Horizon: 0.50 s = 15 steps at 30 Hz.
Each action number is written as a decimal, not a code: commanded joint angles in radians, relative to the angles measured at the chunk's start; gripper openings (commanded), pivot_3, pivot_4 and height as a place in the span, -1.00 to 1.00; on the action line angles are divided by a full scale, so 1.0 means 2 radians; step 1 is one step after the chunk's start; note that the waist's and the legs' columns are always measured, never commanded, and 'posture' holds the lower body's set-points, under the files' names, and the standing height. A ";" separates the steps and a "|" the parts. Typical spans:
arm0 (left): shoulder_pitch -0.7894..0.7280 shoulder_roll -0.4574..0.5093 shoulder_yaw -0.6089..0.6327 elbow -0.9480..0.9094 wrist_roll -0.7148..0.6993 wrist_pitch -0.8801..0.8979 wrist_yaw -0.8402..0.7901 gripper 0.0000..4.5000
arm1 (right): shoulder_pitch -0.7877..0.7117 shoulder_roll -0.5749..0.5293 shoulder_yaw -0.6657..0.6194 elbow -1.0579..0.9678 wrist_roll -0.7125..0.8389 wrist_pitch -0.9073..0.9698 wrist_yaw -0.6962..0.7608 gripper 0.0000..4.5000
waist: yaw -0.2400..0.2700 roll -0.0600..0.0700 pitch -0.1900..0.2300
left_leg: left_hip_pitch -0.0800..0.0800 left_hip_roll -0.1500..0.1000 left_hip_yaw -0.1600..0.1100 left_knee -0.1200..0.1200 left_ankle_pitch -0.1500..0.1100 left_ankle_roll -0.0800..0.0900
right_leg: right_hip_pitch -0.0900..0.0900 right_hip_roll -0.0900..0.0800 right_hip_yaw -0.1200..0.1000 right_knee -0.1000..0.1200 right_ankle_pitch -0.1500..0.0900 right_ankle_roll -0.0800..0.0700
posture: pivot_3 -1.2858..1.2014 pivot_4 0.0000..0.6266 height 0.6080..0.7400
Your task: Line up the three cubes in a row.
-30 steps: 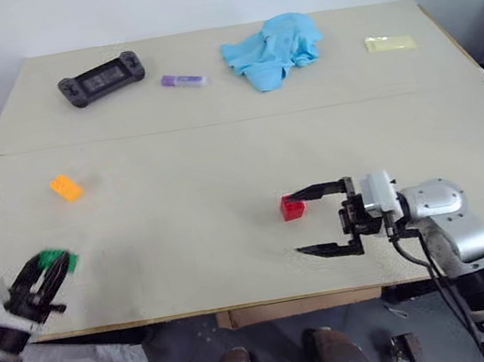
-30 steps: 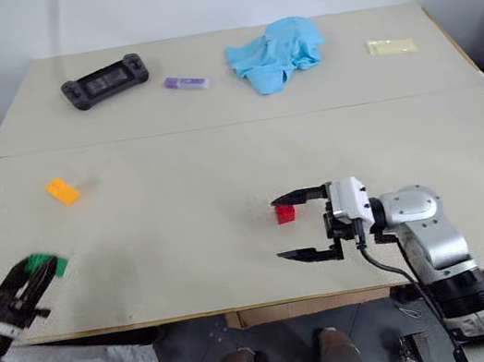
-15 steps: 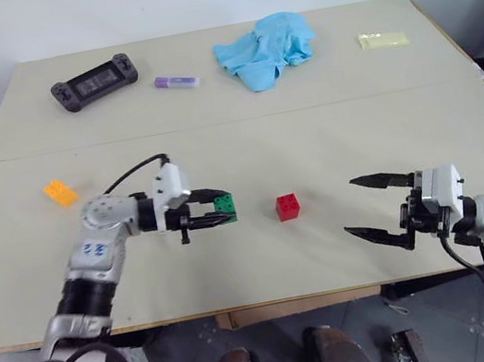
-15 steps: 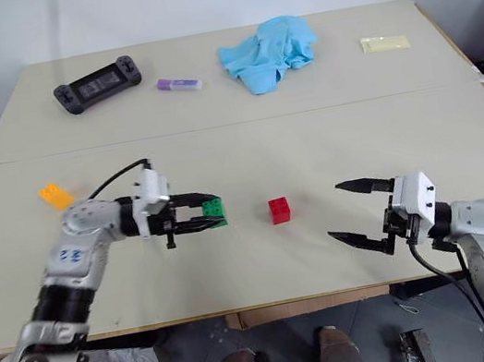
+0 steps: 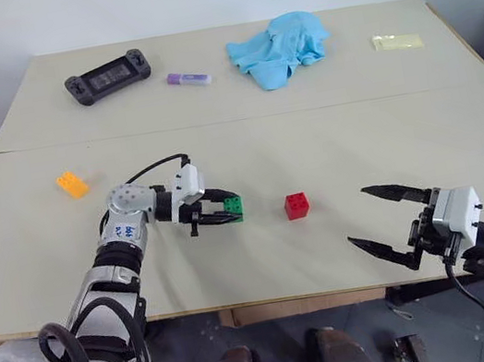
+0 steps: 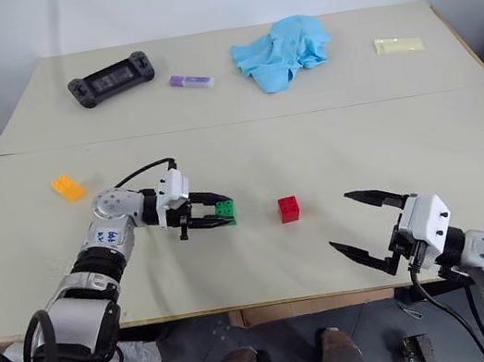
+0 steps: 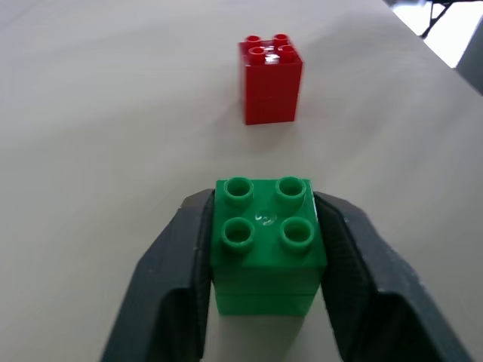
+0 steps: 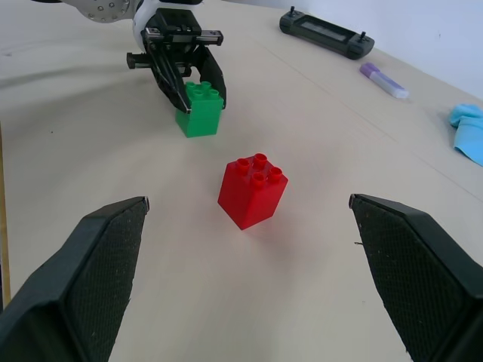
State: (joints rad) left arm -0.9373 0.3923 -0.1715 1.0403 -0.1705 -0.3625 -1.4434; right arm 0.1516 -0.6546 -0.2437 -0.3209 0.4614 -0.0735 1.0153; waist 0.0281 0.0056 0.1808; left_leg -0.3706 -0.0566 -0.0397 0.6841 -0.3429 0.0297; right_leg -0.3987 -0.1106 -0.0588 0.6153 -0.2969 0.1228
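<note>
Green cube (image 7: 266, 245) resting on table (image 5: 250, 330), between my left pincer (image 5: 226, 213) fingers, red cube (image 5: 296, 206) just ahead, bare surface around, my right pincer (image 5: 382, 220) spread wide near front edge

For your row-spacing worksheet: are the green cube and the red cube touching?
Apart. The left wrist view shows bare table between the green cube and the red cube; the right wrist view shows the same gap.
</note>
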 commanded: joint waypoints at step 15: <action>0.279 0.140 0.238 -0.390 -0.117 0.176 0.131 0.98 | -0.131 0.028 0.083 0.015 0.033 0.044 0.018 1.00 | -0.032 0.000 0.000 | 0.001 0.003 0.000 -0.001 -0.001 -0.002 | -0.001 -0.001 0.005 0.000 -0.001 -0.001 | 0.03 -0.52 1.00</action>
State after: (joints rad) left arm -0.4168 0.6498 0.2209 0.3776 -0.3526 -0.0719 -1.2601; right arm -0.0865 -0.6053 -0.0899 -0.2947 0.5186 0.0224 1.0390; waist -0.0356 0.0051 0.1814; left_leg -0.3697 -0.0490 -0.0414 0.6814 -0.3445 0.0250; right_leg -0.4025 -0.1127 -0.0487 0.6176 -0.2995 0.1179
